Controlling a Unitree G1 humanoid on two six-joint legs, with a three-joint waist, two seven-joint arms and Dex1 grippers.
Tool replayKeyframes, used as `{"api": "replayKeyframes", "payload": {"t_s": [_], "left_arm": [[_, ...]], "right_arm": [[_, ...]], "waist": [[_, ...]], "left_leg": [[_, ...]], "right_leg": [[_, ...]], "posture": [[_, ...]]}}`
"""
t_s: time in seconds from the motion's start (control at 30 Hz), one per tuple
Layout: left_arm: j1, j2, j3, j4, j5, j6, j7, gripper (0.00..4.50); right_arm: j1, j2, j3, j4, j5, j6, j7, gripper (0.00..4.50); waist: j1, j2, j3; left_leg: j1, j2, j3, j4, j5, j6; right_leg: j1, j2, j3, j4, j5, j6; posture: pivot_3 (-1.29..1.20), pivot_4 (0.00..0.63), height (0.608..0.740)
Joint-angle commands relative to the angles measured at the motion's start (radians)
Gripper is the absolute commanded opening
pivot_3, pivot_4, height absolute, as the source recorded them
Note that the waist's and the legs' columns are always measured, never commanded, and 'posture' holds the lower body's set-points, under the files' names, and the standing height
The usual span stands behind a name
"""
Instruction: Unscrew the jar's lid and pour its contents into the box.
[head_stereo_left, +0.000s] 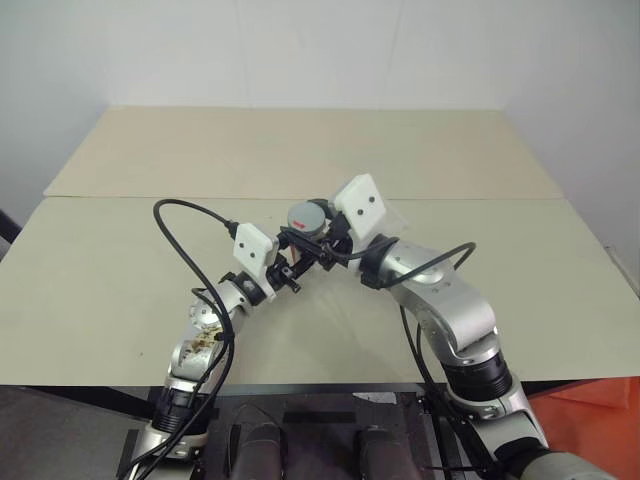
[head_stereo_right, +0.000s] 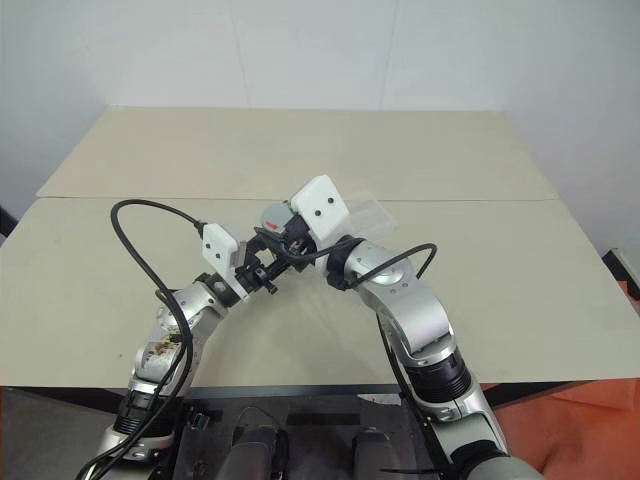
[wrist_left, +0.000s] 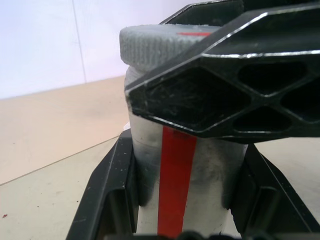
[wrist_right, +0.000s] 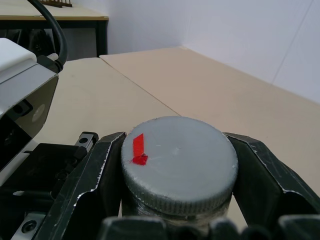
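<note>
jar (wrist_left: 185, 175) mid-table between both grippers, right gripper (wrist_right: 177, 165) apparently around lid (wrist_right: 179, 162)

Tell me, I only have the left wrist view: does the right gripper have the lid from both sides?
Observer: Yes. In the right wrist view, the right gripper has one finger against each opposite side of the lid.
Operator: Where is the box from here?
Observer: The box sits on the table just beyond the right gripper, slightly to the robot's right.
</note>
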Motion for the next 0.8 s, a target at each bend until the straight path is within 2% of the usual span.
{"api": "replayKeyframes", "payload": {"t_s": [0.03, 0.4, 0.47, 0.57, 0.8], "left_arm": [[0.006, 0.01, -0.01, -0.026, 0.007, -0.002, -0.008, 1.93], [0.007, 0.015, -0.011, -0.027, 0.013, -0.01, -0.008, 1.93], [0.008, 0.015, -0.011, -0.032, 0.012, -0.008, -0.006, 1.93], [0.011, 0.016, -0.01, -0.04, 0.01, -0.006, -0.003, 1.93], [0.015, 0.013, -0.005, -0.04, 0.004, -0.002, 0.004, 1.93]], "right_arm": [[-0.017, -0.002, -0.004, -0.033, -0.021, -0.044, -0.001, 2.91], [-0.021, 0.02, -0.031, -0.027, 0.017, -0.027, 0.003, 2.91], [-0.022, 0.02, -0.034, -0.03, 0.022, -0.012, 0.006, 3.64], [-0.025, 0.014, -0.01, -0.025, -0.026, -0.037, -0.013, 4.48], [-0.029, 0.008, -0.015, -0.03, -0.018, -0.036, 0.017, 4.48]], "waist": [[0.0, 0.0, 0.0], [0.0, 0.0, 0.0], [0.0, 0.0, 0.0], [0.0, 0.0, 0.0], [0.0, 0.0, 0.0]], "left_leg": [[0.0, 0.0, 0.0, 0.0, 0.0, 0.0], [0.0, 0.0, 0.0, 0.0, 0.0, 0.0], [0.0, 0.0, 0.0, 0.0, 0.0, 0.0], [0.0, 0.0, 0.0, 0.0, 0.0, 0.0], [0.0, 0.0, 0.0, -0.001, 0.0, 0.0]], "right_leg": [[0.0, 0.0, 0.0, 0.0, 0.0, 0.0], [0.0, 0.0, 0.0, 0.0, 0.0, 0.0], [0.0, 0.0, 0.0, 0.0, 0.0, 0.0], [0.0, 0.0, 0.0, 0.0, 0.0, 0.0], [0.0, 0.0, 0.0, 0.0, 0.0, 0.0]], "posture": [[0.0, 0.15, 0.74], [0.0, 0.15, 0.74], [0.0, 0.15, 0.74], [0.0, 0.15, 0.74], [0.0, 0.15, 0.74]]}}
